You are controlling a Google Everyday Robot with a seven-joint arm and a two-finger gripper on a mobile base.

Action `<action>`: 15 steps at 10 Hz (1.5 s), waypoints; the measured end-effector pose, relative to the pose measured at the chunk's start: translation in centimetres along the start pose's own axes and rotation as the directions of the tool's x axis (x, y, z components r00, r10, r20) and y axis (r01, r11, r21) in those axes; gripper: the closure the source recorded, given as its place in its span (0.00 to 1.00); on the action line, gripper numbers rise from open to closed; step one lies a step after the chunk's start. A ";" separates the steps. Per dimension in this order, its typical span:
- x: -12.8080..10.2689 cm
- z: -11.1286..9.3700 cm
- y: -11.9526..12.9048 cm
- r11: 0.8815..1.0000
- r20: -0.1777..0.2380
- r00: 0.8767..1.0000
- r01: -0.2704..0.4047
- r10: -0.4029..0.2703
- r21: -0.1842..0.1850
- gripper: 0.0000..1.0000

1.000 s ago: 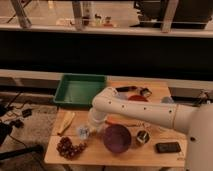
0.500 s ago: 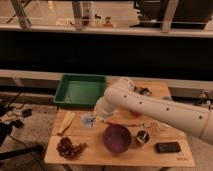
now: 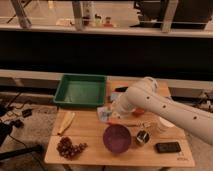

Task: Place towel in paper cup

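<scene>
Grapes [image 3: 70, 148] lie at the front left of the table [image 3: 92, 152], with a purple bowl [image 3: 117, 138], a small metal cup [image 3: 142, 138] and a black device [image 3: 167, 147] to their right. Behind the bowl, the gripper [image 3: 112, 111] on the white arm [image 3: 160, 107] hangs over mid-table, closed on the towel [image 3: 103, 115], which bunches at its tip. The paper cup [image 3: 163, 125] stands to the right, partly hidden under the arm, apart from the towel. A green tray [image 3: 80, 91] sits at the far left.
</scene>
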 end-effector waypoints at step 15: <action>10.0 -4.8 2.1 0.947 -0.123 0.945 -0.286 0.304 0.146 0.98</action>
